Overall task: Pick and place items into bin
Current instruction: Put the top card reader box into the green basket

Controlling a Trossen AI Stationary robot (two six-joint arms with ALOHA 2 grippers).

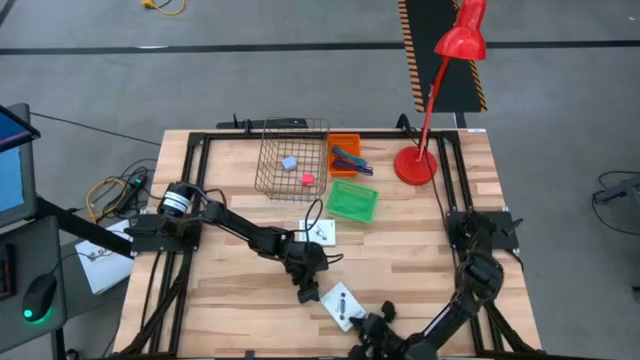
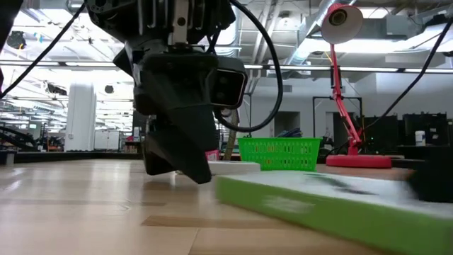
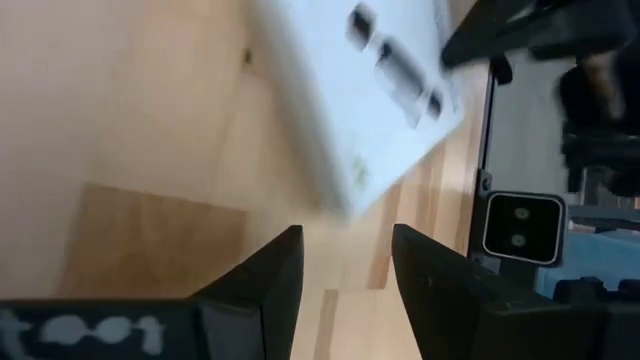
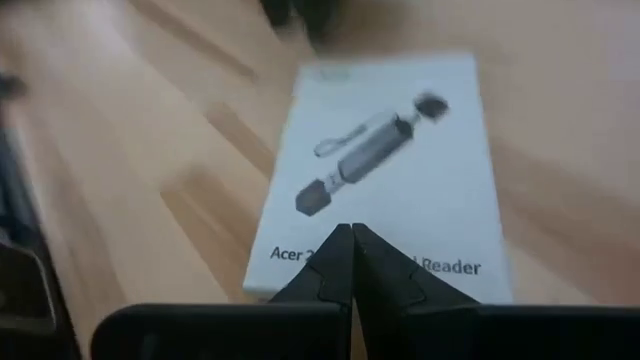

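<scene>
Even, bright light is falling on the tabletop [image 1: 240, 300], casting only faint shadows. Ceiling lights [image 2: 56, 53] are glowing in the low view. The white packet [image 3: 370, 90] is blurring in both wrist views and smearing green nearest the low camera.

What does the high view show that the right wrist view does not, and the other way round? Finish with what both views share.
Only the high view shows the wire basket holding the lilac cube and pink cube, the orange tray of sticks, the green basket, the red lamp, a second white packet and the open left gripper.

Only the right wrist view shows the front packet's print: a drawn card reader with the word "Reader".

Both show that packet on the wooden table and the shut right gripper beside it.
</scene>
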